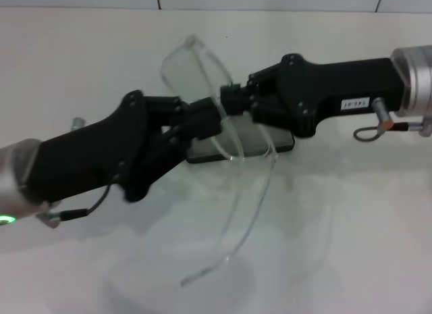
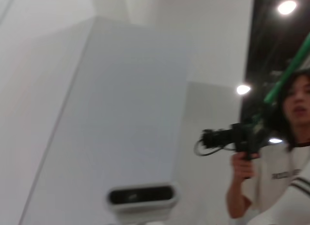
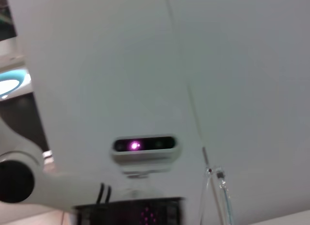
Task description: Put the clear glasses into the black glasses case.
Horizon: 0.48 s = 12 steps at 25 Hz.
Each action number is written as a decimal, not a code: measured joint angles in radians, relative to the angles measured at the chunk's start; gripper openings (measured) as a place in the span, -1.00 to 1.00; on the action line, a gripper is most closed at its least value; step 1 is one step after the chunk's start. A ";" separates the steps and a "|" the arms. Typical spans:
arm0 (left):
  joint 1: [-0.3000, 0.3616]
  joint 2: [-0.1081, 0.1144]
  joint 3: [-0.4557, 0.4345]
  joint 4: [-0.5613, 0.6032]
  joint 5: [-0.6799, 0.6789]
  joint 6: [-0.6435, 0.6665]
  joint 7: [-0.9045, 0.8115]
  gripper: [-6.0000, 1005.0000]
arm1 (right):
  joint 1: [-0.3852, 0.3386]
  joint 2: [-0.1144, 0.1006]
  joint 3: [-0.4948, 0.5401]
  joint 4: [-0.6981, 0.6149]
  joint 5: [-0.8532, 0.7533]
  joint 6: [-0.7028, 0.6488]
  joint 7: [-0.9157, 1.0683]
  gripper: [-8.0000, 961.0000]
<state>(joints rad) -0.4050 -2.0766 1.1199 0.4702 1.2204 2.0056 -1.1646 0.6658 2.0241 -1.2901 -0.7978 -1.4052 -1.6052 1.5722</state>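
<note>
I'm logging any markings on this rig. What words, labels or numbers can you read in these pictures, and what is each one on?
White label on the right tool's black body, head view: printed characters, upside down and too blurred to read.
Person's white shirt, left wrist view: a line of dark lettering, too blurred to read.
The black glasses case: no lettering visible.
The clear glasses: no markings visible.
Nothing else carries text.

Glossy clear-plastic clear glasses (image 1: pixel 202 84); matt black glasses case (image 1: pixel 270 144).

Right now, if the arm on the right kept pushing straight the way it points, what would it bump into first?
Probably the left gripper: the right gripper points at it, both meeting at the transparent plastic glasses. Depth is unclear.
</note>
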 joint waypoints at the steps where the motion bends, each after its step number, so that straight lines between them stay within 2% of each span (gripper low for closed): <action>1: 0.003 0.004 0.001 0.004 -0.005 0.015 0.000 -0.82 | 0.000 -0.003 0.012 0.010 0.003 -0.001 -0.004 -0.84; 5: 0.028 0.015 0.003 0.021 -0.032 0.028 -0.005 -0.82 | -0.015 -0.010 0.116 0.031 0.006 -0.077 -0.007 -0.84; 9: 0.047 0.023 0.005 0.028 -0.054 0.028 -0.003 -0.82 | -0.040 -0.010 0.297 0.032 0.019 -0.244 -0.008 -0.84; 12: 0.041 0.025 0.012 0.028 -0.039 0.028 -0.001 -0.82 | -0.052 -0.009 0.391 0.046 0.090 -0.351 -0.008 -0.85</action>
<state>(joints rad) -0.3638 -2.0515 1.1320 0.4985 1.1819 2.0337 -1.1657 0.6135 2.0149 -0.8989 -0.7515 -1.3153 -1.9561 1.5638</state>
